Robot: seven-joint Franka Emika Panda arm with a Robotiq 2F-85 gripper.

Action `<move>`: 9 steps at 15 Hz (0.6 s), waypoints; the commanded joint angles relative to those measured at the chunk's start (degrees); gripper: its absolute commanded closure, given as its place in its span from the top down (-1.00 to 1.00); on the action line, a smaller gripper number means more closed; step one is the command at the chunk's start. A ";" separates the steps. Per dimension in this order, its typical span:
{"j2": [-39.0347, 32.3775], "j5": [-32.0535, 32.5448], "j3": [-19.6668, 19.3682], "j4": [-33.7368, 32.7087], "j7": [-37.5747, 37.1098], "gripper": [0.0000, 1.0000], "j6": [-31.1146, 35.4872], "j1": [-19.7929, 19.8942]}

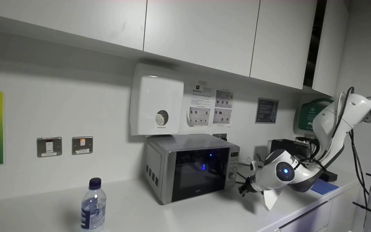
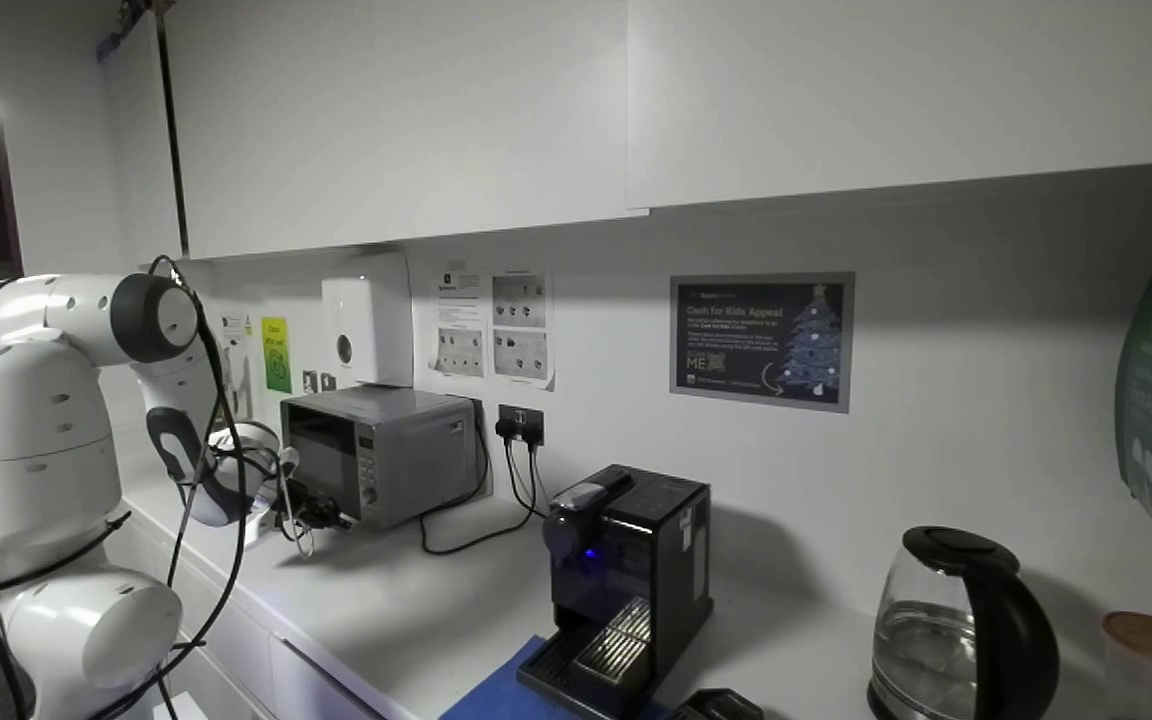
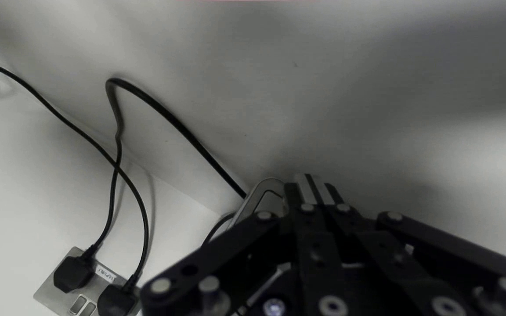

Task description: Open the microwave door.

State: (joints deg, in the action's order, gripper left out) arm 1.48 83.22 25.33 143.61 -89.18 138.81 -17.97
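The silver microwave stands on the counter against the wall. Its microwave door, with the dark glass window, is closed; it also shows at an angle in an exterior view. My gripper is low over the counter, beside the front corner at the control panel. In an exterior view the gripper is just in front of that lower corner. In the wrist view the gripper's fingertips are together with nothing seen between them. A grey rounded edge is partly hidden behind them; the door is not seen there.
A water bottle stands on the counter. A black coffee machine on a blue mat and a kettle stand on the other side. Black cables run near the gripper to a wall socket. Cabinets hang above.
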 commanded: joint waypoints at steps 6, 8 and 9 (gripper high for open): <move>-3.34 5.50 -1.39 -3.68 -5.03 -1.00 -3.96 -1.86; -3.75 6.34 -1.59 -4.01 -6.24 -1.00 -3.69 -1.86; -3.95 6.61 -1.67 -4.14 -6.67 -1.00 -3.61 -1.85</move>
State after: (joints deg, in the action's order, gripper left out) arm -1.36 87.34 24.78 140.77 -93.27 136.88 -18.59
